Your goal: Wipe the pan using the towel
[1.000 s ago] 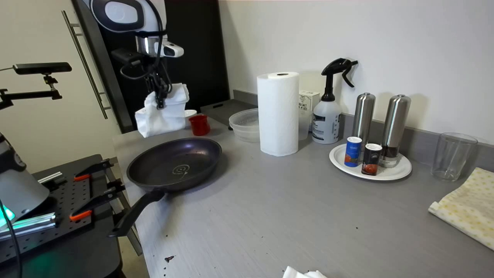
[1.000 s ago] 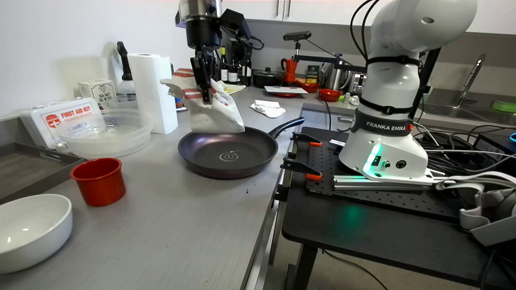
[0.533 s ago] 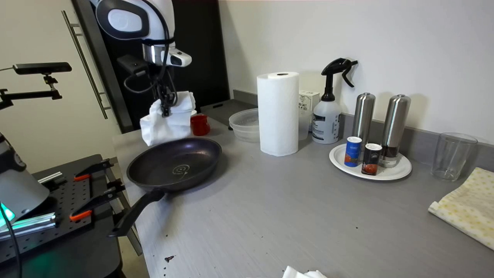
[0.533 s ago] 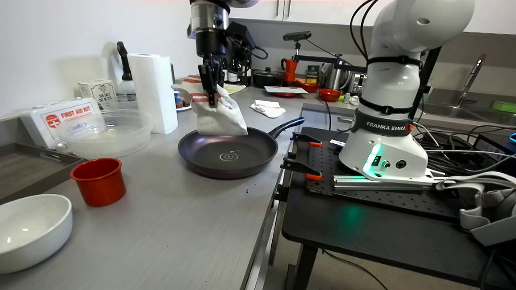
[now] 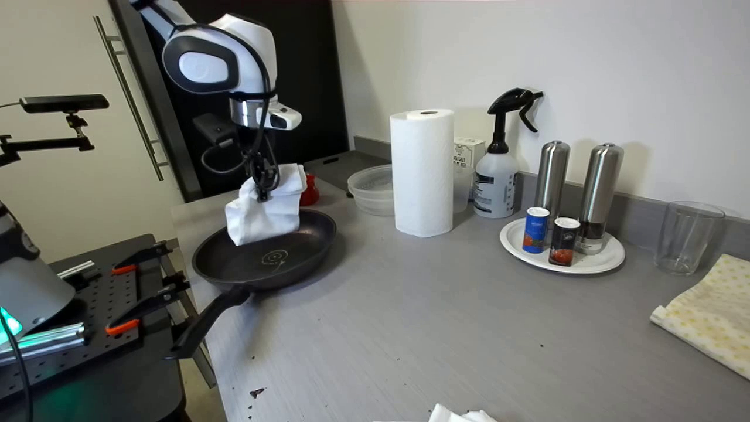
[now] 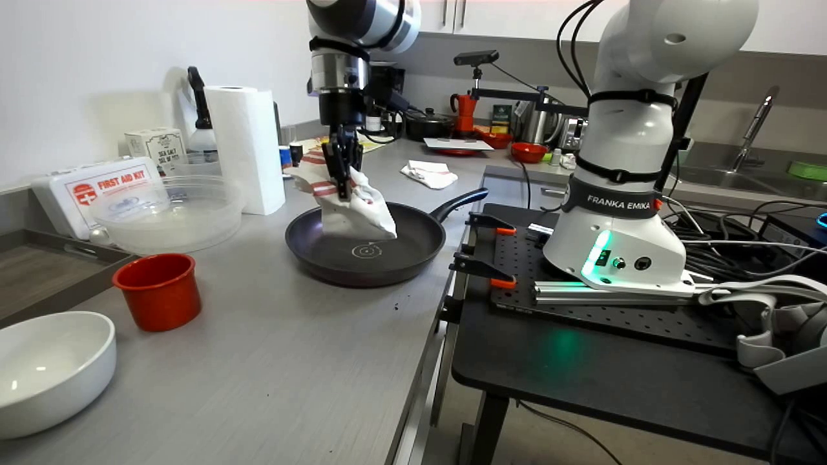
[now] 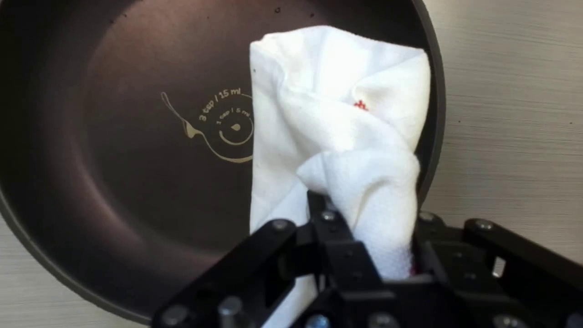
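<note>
The dark pan (image 5: 243, 264) sits on the grey counter with its handle attached. It also shows in an exterior view (image 6: 387, 261) and fills the left of the wrist view (image 7: 145, 182). My gripper (image 5: 263, 190) is shut on a bunched white towel with red stripes (image 6: 354, 216). The towel hangs below the fingers, over and partly inside the pan on the side away from the handle. In the wrist view the towel (image 7: 319, 105) covers the pan's right part. I cannot tell whether its lower edge touches the pan floor. The right fingertip is partly hidden behind the towel.
A red cup (image 6: 160, 294) and white bowl (image 6: 58, 371) stand near the pan. A plastic container (image 6: 171, 216), paper towel roll (image 5: 422, 176) and spray bottle (image 5: 495, 181) line the wall. Another folded cloth (image 6: 429, 174) lies beyond the handle.
My gripper has moved down and over the pan with the towel in it. The towel's lower edge has gone from above the far rim to inside the pan's outline. The pan has not moved.
</note>
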`<control>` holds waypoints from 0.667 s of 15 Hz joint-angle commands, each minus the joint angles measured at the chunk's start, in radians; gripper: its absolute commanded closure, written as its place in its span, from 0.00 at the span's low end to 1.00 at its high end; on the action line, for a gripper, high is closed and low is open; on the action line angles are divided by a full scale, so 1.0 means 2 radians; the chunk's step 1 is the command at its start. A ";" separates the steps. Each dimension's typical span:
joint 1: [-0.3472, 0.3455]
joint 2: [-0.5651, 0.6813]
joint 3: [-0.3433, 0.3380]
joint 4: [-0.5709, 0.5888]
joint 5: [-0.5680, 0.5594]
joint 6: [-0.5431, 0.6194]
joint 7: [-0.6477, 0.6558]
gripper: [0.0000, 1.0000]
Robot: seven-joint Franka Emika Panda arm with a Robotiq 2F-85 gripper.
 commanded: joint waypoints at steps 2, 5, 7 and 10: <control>-0.017 0.041 0.018 0.008 0.023 0.044 -0.016 0.94; -0.028 0.065 0.030 0.010 0.028 0.068 -0.020 0.94; -0.036 0.080 0.040 0.010 0.028 0.085 -0.021 0.94; -0.048 0.104 0.053 0.011 0.024 0.114 -0.018 0.94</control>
